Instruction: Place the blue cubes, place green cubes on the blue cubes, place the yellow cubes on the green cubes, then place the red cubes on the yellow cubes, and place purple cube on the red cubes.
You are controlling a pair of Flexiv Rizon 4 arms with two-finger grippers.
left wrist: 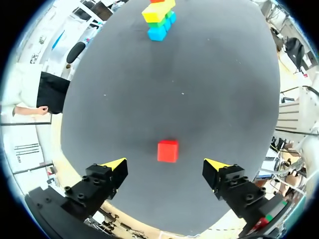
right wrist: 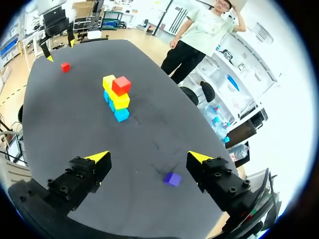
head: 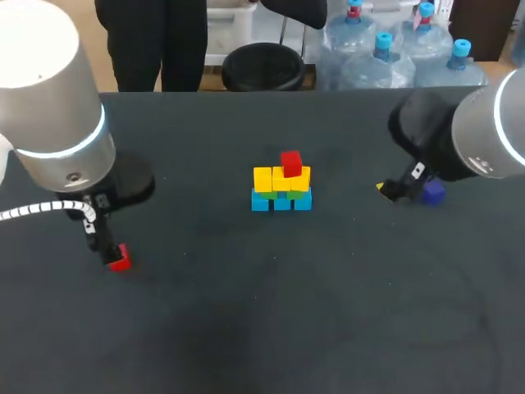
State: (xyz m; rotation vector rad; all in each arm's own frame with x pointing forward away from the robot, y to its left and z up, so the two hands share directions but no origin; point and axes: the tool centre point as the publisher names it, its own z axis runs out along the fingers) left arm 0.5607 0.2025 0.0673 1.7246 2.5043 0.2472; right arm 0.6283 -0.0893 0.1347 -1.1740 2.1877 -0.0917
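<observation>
A stack of cubes (head: 281, 187) stands mid-table: a blue row at the bottom, green above it, yellow above that, and one red cube (head: 290, 163) on top. A second red cube (head: 120, 259) lies alone at the left. It sits on the table just ahead of my left gripper (left wrist: 165, 167), whose fingers stand wide open and clear of it. A purple cube (head: 432, 192) rests at the right. It lies below the gap of my open right gripper (right wrist: 149, 158), nearer one finger and untouched (right wrist: 172, 179). The right wrist view takes in the stack (right wrist: 117, 97) farther ahead.
The dark table (head: 271, 312) has broad bare room in front of the stack and between the arms. My left arm (head: 57, 107) and right arm (head: 476, 131) hang over its two sides.
</observation>
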